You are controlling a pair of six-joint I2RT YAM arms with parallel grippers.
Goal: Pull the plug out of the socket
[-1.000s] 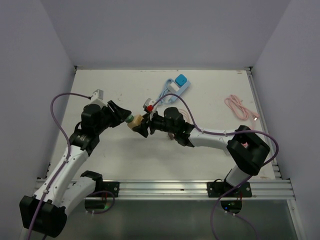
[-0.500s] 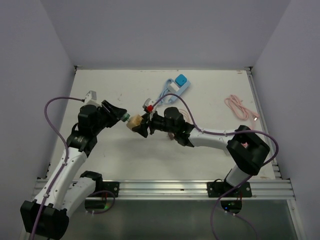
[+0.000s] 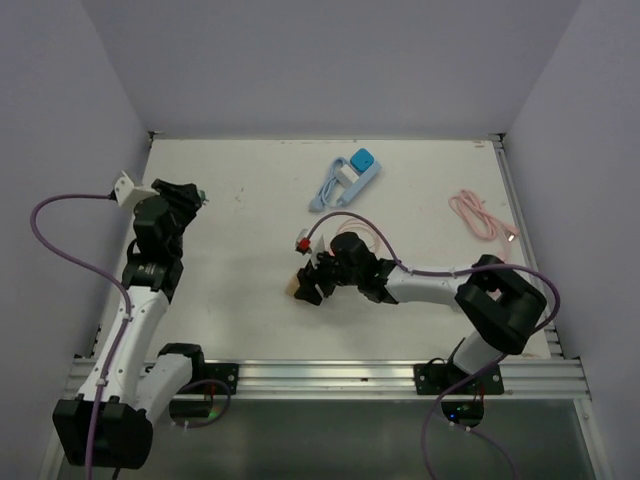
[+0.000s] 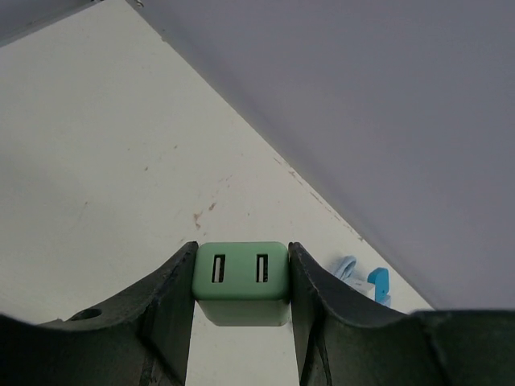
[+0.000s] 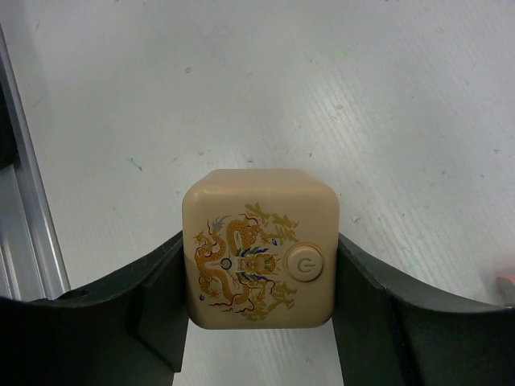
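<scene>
My left gripper (image 3: 193, 195) is shut on a small green plug (image 4: 241, 281) with two USB slots, held up at the far left of the table. In the top view the plug (image 3: 200, 195) barely shows between the fingers. My right gripper (image 3: 303, 285) is shut on a beige cube socket (image 5: 259, 248) with a dragon print and a power button, low over the table's middle. In the top view the socket (image 3: 297, 287) peeks out at the gripper's left side. Plug and socket are far apart.
A blue and white charger with a coiled light-blue cable (image 3: 345, 180) lies at the back centre. A pink cable (image 3: 480, 215) lies at the right. A red-tipped piece (image 3: 301, 245) sits on my right wrist. The aluminium rail (image 3: 320, 375) runs along the near edge.
The plug and socket were together between the grippers; now they are separated. My left gripper swung back left with the plug. My right gripper lowered toward the near side with the socket.
</scene>
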